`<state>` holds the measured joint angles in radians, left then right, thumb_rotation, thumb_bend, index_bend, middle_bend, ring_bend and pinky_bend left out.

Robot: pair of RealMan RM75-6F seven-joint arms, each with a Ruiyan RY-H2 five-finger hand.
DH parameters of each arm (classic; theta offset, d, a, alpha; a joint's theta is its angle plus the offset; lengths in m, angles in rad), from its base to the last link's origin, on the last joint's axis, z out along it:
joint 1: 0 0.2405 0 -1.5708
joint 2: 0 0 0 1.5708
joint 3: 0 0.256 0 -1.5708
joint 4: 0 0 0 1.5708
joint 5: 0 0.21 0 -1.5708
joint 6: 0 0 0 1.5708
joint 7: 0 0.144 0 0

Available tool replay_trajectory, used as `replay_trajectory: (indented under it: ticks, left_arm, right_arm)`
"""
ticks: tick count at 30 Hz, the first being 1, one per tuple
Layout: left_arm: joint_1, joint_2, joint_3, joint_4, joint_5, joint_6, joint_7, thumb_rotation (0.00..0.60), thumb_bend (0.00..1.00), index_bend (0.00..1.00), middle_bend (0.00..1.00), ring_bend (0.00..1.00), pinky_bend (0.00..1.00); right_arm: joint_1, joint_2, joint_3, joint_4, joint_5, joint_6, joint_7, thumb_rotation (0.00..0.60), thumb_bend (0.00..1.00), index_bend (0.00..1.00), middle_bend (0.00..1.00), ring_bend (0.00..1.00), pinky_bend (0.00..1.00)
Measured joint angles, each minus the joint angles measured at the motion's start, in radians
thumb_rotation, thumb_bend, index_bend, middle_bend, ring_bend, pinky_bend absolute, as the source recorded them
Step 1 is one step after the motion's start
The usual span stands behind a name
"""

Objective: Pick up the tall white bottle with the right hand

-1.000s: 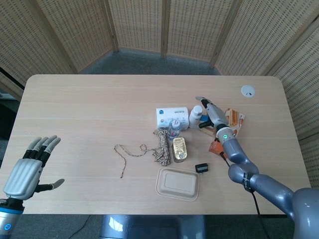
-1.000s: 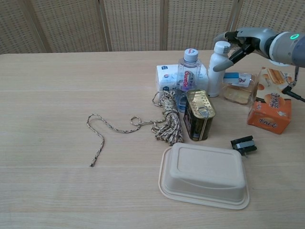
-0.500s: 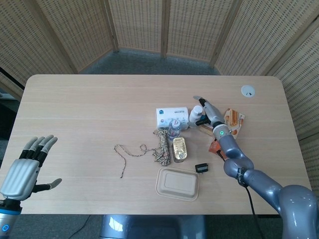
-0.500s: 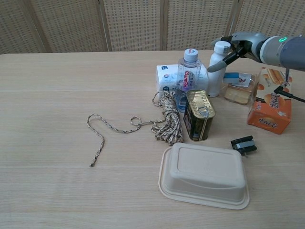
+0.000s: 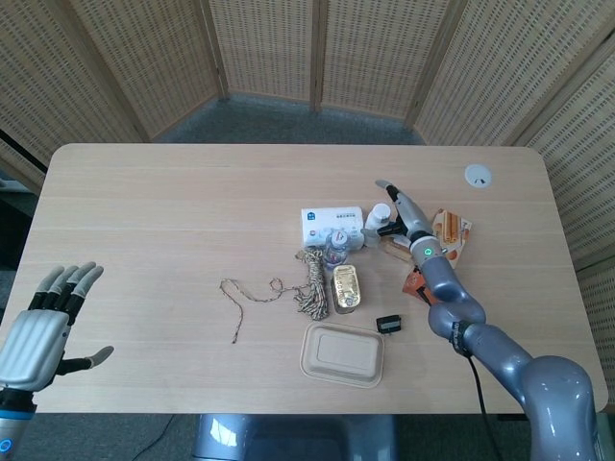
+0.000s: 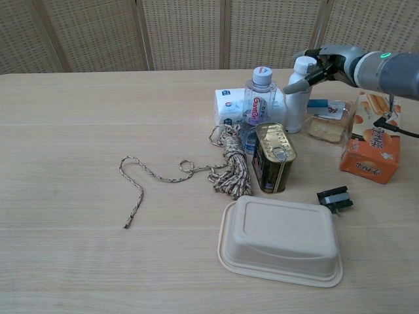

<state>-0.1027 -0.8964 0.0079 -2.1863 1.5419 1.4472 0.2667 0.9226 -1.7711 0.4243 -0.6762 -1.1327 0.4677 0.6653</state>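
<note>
Chest view: the right hand (image 6: 322,63) has closed in on the tall white plastic bottle (image 6: 298,97) since half a second ago.

The bottle stands upright at upper right of centre, just right of the clear water bottle with the red label (image 6: 258,104). The hand's fingers now hover open around its neck from the right, thumb across the front (whether they touch it, I cannot tell). In the head view the left hand (image 5: 38,327) is still at the bottom-left edge, palm down, fingers spread, holding nothing.
</note>
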Motion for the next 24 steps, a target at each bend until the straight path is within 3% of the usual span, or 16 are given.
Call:
replay_trajectory:
  ticks: [4,8,11,16,24]
  left_arm:
    - [0.005,0.004,0.003,-0.003,0.002,0.003,0.002,0.6,0.15,0.0,0.0,0.0,0.0]
    - [0.007,0.006,0.002,-0.003,0.005,0.005,0.001,0.6,0.15,0.0,0.0,0.0,0.0]
    - [0.006,0.006,0.001,-0.002,0.004,0.004,0.0,0.6,0.15,0.0,0.0,0.0,0.0]
    - [0.003,0.003,-0.002,0.002,0.0,-0.003,-0.004,0.6,0.15,0.0,0.0,0.0,0.0]
    - [-0.005,-0.004,-0.007,0.01,-0.003,-0.014,-0.01,0.6,0.15,0.0,0.0,0.0,0.0]
  right_arm:
    - [0.0,-0.019,-0.006,0.029,-0.023,0.004,0.039,0.6,0.06,0.24,0.44,0.43,0.52]
    - [-0.004,-0.034,-0.014,0.055,-0.039,0.013,0.072,0.6,0.07,0.43,0.65,0.66,0.7]
    - [-0.011,-0.038,-0.018,0.065,-0.05,0.025,0.096,0.6,0.1,0.54,0.77,0.78,0.8]
    - [-0.034,-0.031,-0.023,0.062,-0.067,0.075,0.131,0.6,0.11,0.62,0.87,0.89,0.88]
    - [-0.08,0.023,-0.026,0.001,-0.078,0.144,0.155,0.6,0.12,0.65,0.89,0.92,0.9]
